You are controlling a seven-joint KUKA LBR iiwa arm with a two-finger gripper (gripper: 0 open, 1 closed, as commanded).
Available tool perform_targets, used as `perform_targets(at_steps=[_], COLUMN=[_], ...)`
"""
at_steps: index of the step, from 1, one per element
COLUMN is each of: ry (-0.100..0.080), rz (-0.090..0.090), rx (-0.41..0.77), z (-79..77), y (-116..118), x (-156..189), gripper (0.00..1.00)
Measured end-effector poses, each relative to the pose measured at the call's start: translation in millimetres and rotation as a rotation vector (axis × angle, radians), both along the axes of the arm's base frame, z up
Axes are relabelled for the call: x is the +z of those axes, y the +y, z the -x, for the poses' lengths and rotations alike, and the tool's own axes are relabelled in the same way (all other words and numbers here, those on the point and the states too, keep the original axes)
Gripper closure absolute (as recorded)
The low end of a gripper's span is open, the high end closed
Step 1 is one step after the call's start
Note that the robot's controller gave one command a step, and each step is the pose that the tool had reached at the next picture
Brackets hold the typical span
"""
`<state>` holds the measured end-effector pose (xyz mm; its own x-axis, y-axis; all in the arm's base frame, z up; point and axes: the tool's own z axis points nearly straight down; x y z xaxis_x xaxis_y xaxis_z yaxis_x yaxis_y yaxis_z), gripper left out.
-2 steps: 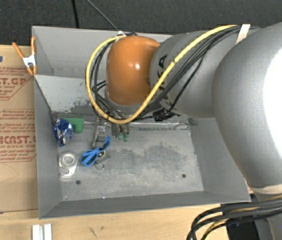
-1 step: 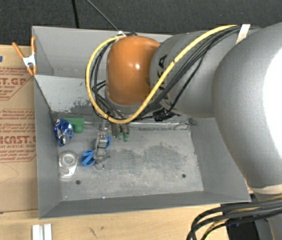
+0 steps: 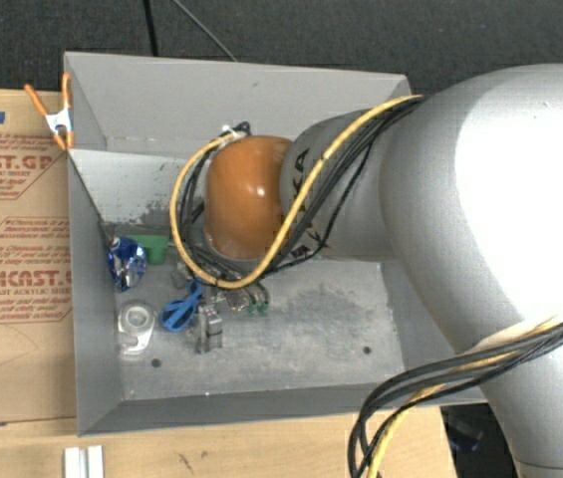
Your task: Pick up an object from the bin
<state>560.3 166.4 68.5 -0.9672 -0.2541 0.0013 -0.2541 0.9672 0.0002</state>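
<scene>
My arm (image 3: 480, 227): comes in from the right of the frame, orange cover (image 3: 244, 197) above the bin's (image 3: 291, 371) middle.
My claw (image 3: 207, 329): low over the bin floor, lower left of centre; spread or pressed together, I cannot tell.
Blue-handled thing (image 3: 181, 308): nearest, just left of my claw.
Small green piece (image 3: 257, 306): just right.
Clear round piece (image 3: 136, 322): farther left, near the wall.
Crumpled blue wrapper (image 3: 125, 260), green block (image 3: 154, 248): side by side, upper left.

Matt grey metal bin (image 3: 291, 386), scuffed floor.
</scene>
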Motion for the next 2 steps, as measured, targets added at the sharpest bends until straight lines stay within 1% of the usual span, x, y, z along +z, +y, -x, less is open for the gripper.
perform_targets(at_steps=[1,2], ry=[-0.006,-0.007], rz=[-0.004,-0.003], rx=[-0.001,0.23], z=[-1.7,-21.9], y=[1,-19], x=[2,3], gripper=[1.0,1.0])
